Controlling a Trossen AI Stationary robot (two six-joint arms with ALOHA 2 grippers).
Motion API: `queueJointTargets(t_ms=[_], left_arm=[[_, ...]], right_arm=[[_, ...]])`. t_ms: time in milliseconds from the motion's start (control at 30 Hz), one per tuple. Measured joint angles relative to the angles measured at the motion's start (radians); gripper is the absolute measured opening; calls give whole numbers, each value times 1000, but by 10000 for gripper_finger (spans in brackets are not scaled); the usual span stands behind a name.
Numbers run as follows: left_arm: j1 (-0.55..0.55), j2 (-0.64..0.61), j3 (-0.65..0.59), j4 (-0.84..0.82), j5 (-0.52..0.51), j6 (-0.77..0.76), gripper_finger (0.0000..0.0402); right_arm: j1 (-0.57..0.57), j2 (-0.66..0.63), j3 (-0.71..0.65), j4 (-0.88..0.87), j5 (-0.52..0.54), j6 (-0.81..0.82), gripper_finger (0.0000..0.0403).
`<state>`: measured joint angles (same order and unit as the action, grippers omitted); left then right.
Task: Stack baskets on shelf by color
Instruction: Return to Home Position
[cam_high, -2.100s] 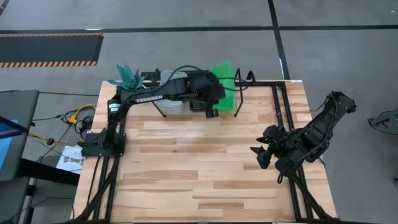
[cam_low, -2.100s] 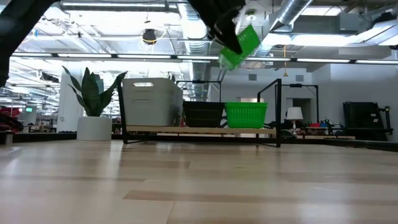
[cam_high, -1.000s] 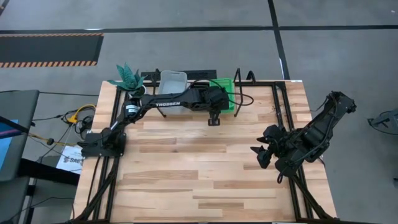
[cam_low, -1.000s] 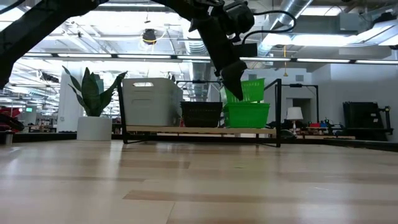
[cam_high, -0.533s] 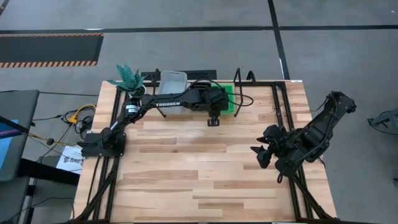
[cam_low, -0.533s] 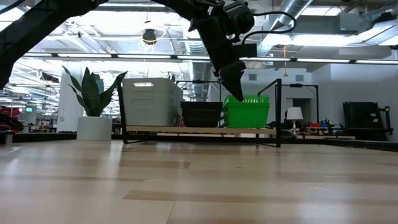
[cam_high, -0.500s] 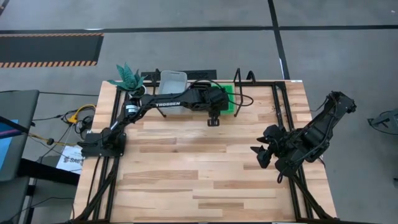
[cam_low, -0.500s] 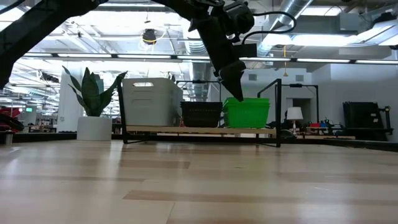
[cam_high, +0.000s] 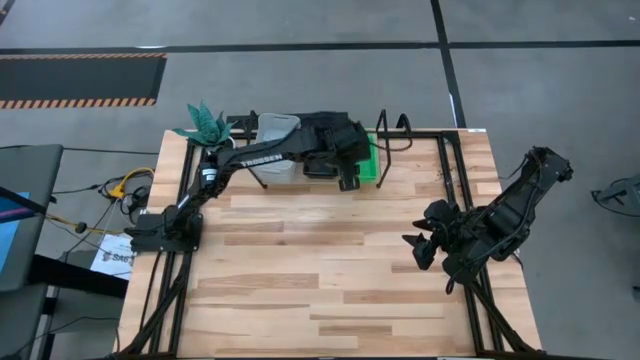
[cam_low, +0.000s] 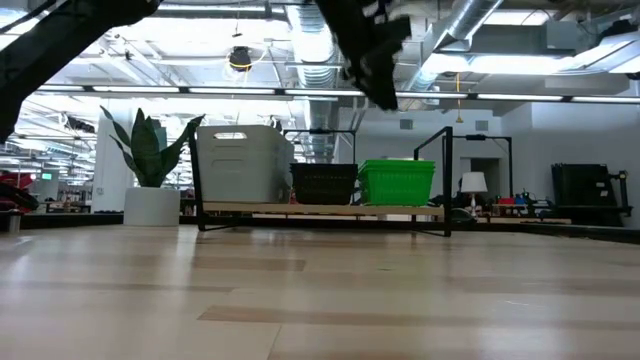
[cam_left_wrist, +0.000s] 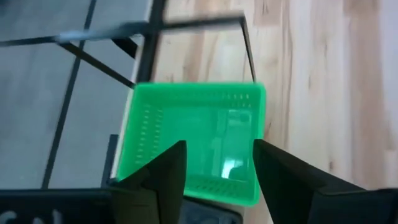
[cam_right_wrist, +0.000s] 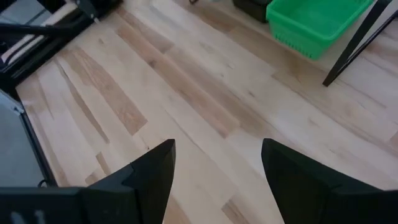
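moved: left gripper (cam_left_wrist: 217, 148), now rising clear of the green baskets (cam_left_wrist: 186, 124), fingers spread and carrying nothing, the stack apparently released. directly beneath it: green baskets sitting nested on the shelf (cam_low: 320, 208). farther along from the gripper: black baskets (cam_low: 325, 183), then grey-white baskets (cam_low: 240, 163), each colour standing apart. well apart: right gripper (cam_high: 425, 250), waiting, fingers spread.

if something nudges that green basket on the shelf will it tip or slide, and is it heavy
Probably light: the green basket looks like thin plastic, with perforated walls showing in the left wrist view. It would likely slide rather than tip, since it sits low and wide on the shelf. Its walls may flex a little if pinched at the rim.
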<state>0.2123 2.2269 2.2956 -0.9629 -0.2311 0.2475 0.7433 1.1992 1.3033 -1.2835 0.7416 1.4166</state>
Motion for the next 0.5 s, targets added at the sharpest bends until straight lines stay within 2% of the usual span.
queueJointTargets(t_ms=[67,267,433,500], left_arm=[[0,-5,65,-54,8,-27,174],[-11,-151,20,-50,16,-162,174],[-34,-261,21,-65,-37,-287,174],[-46,-306,21,-75,-64,-341,174]], right_arm=[[0,0,0,2,24,0,264],[-7,-3,0,58,73,-2,264],[-6,-2,1,61,-45,-108,264],[-13,-1,1,71,-52,-101,264]])
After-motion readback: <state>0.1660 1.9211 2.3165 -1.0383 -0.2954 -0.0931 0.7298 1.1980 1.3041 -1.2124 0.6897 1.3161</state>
